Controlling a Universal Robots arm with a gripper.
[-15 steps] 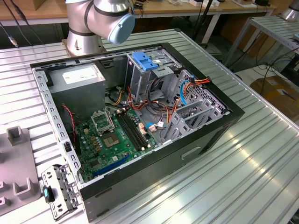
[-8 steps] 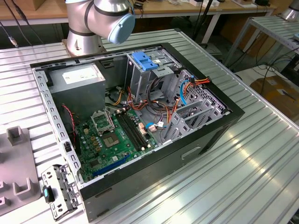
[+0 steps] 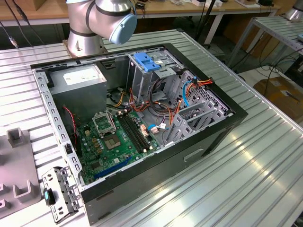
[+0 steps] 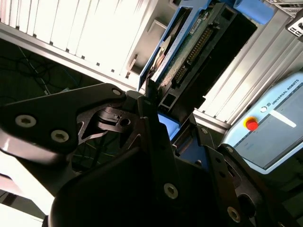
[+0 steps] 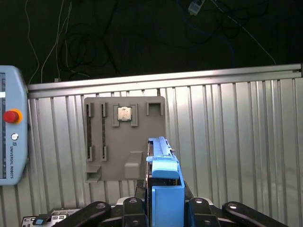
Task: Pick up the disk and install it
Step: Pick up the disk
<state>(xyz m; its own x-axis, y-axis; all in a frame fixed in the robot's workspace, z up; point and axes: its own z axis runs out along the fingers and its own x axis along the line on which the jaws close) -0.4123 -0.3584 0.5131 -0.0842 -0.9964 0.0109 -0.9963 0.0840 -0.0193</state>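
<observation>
In both wrist views my gripper [image 5: 163, 204] [image 4: 170, 125] is shut on the disk [image 5: 163, 163] [image 4: 189, 52], held edge-on between the black fingers [image 5: 201, 207]. The disk shows its blue plastic side rails and, in the second wrist view, its green circuit-board underside and connector pins. It hangs in the air above the ribbed metal table [image 5: 227, 142], clear of the surface. In the exterior view the open computer case [image 3: 222, 130] lies on its side with the metal drive cage [image 3: 144, 78] and its blue tab at the back.
A grey fixture plate [image 5: 124, 137] with a small chip in it lies on the table under the disk. A teach pendant [image 5: 9, 142] with a red button lies beside it. In the case sit a grey power-supply box [image 3: 78, 80], green motherboard [image 3: 113, 137] and orange cables [image 3: 199, 85]. The arm's base [image 3: 94, 23] stands behind.
</observation>
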